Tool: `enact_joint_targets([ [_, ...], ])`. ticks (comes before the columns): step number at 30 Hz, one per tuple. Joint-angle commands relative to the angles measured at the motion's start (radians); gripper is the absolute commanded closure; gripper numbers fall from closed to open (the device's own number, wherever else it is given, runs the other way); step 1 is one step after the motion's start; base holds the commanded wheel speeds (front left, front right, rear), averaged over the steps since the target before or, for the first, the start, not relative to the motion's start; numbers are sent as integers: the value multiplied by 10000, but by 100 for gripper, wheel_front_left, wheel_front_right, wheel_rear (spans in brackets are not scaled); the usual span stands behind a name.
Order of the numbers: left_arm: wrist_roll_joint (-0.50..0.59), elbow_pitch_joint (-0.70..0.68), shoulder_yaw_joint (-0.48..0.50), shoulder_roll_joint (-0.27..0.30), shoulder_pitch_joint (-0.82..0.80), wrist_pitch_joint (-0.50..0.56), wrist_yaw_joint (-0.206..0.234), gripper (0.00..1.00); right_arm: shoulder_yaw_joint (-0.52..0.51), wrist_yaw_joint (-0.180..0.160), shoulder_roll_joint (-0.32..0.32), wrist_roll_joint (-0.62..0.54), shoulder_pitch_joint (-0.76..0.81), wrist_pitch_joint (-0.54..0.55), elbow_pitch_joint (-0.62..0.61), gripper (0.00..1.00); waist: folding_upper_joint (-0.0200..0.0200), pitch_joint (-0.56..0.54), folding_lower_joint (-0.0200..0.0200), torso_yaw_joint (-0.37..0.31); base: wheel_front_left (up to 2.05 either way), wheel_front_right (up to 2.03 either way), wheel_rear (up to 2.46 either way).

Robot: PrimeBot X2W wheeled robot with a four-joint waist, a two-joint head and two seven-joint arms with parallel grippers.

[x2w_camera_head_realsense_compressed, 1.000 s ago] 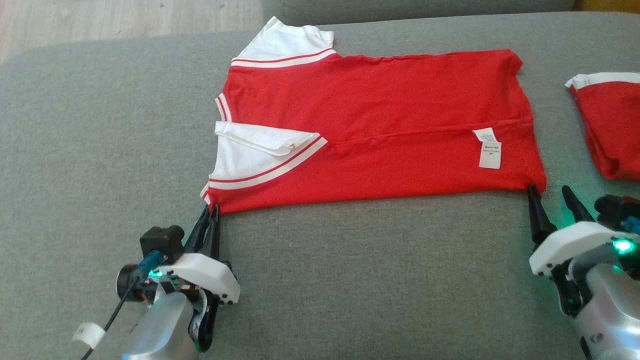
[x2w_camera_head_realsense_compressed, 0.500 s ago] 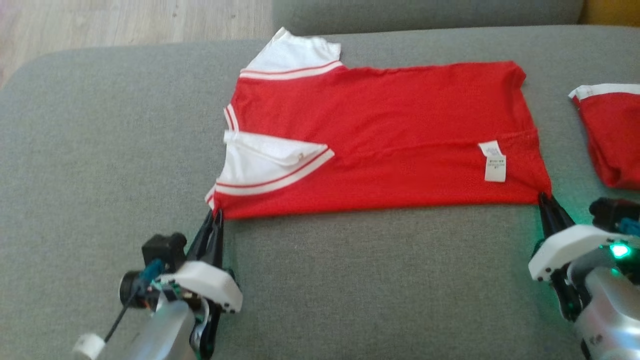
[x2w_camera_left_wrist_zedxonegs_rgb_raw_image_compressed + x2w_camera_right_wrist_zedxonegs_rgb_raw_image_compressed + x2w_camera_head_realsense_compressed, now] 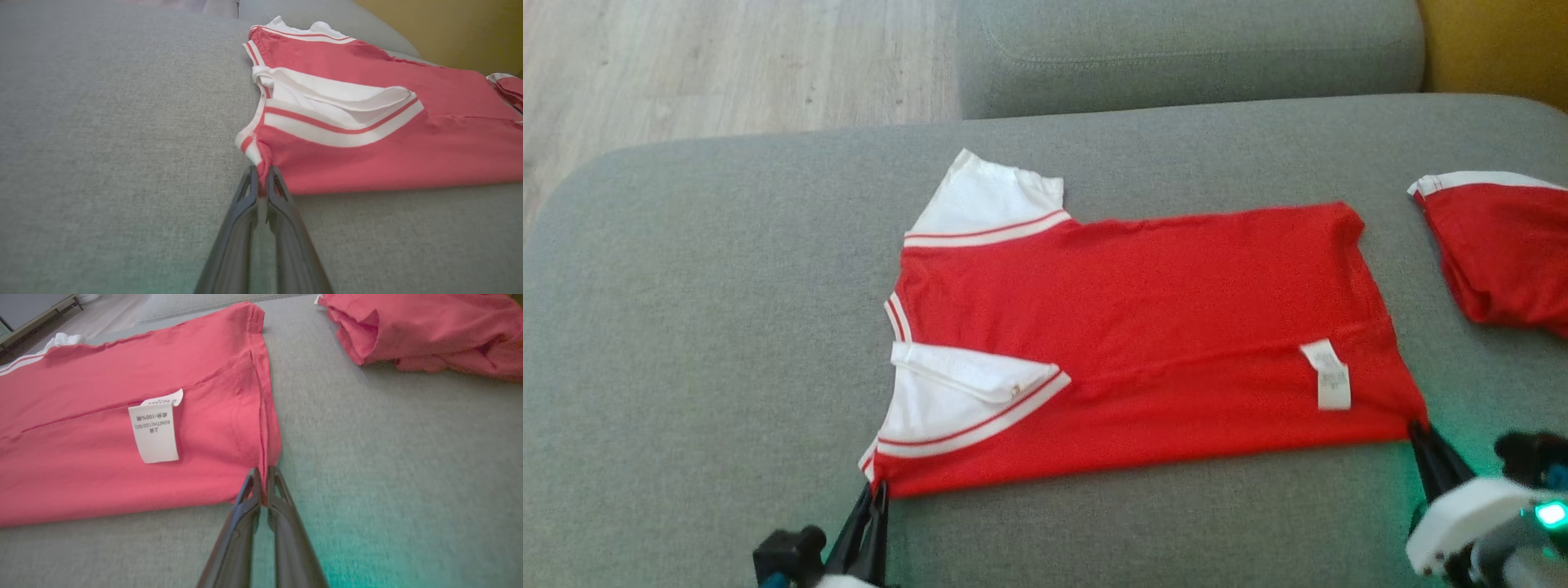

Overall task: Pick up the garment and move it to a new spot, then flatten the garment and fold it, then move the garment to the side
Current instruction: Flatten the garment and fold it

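On the grey cushion (image 3: 727, 327) the red garment (image 3: 1143, 327) lies flat, near side folded over, white striped sleeves (image 3: 968, 400) leftward, a white label (image 3: 1327, 376) near its hem. The left gripper (image 3: 876, 490) pinches its near left corner; the right gripper (image 3: 1415, 429) pinches the near right.

Matt red knit garment (image 3: 1143, 327) with a papery white label (image 3: 1327, 376); coarse-woven grey sofa cushion (image 3: 711, 327); pale wood floor (image 3: 686, 65)

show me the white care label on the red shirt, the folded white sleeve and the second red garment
white care label (image 3: 154, 432): right wrist view, middle of the tag
folded white sleeve (image 3: 956, 376): head view, its white flap
second red garment (image 3: 1511, 253): head view, its red middle
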Motion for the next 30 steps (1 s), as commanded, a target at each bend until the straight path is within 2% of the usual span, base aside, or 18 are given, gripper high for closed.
enact_joint_targets([
  [1,-53,-401,353,310,-72,-11,142,100,35,35,-369,63,196,16,-312,100,0,-64,1,44,0,0,0],
  [12,-70,-2237,190,724,1010,779,721,100,-1163,35,-303,-297,1839,793,-2096,100,0,-176,1,153,0,0,0],
  [13,-77,-2298,184,742,1037,818,744,100,-1293,35,-263,-371,1921,887,-2248,73,0,-174,1,148,0,0,0],
  [14,-83,-2349,178,754,1052,852,764,100,-1425,35,-215,-446,1999,986,-2397,26,0,-170,1,146,0,0,0],
  [15,-85,-2392,175,763,1057,874,786,78,-1551,35,-162,-525,2073,1091,-2552,0,0,-162,1,141,0,0,0],
  [16,-76,-2422,158,772,1055,904,806,64,-1666,35,-101,-599,2144,1188,-2730,0,0,-151,1,133,0,0,0],
  [17,-75,-2450,132,770,1046,940,809,41,-1771,35,-49,-674,2215,1261,-2923,0,0,-137,1,120,0,0,0],
  [18,-88,-2481,122,756,1028,972,818,5,-1875,35,-9,-755,2275,1301,-3117,0,0,-106,1,99,0,0,0],
  [19,-82,-2514,124,752,992,981,847,0,-1970,35,28,-833,2329,1327,-3306,0,0,-79,1,78,0,0,0],
  [25,-10,-2891,259,887,593,1023,998,0,-2479,35,293,-1109,2583,1447,-4358,0,0,134,1,-34,0,0,0],
  [30,217,-3343,368,1419,-736,1551,756,0,-2681,35,499,-1306,2645,1688,-5159,0,0,550,1,-149,0,0,0],
])
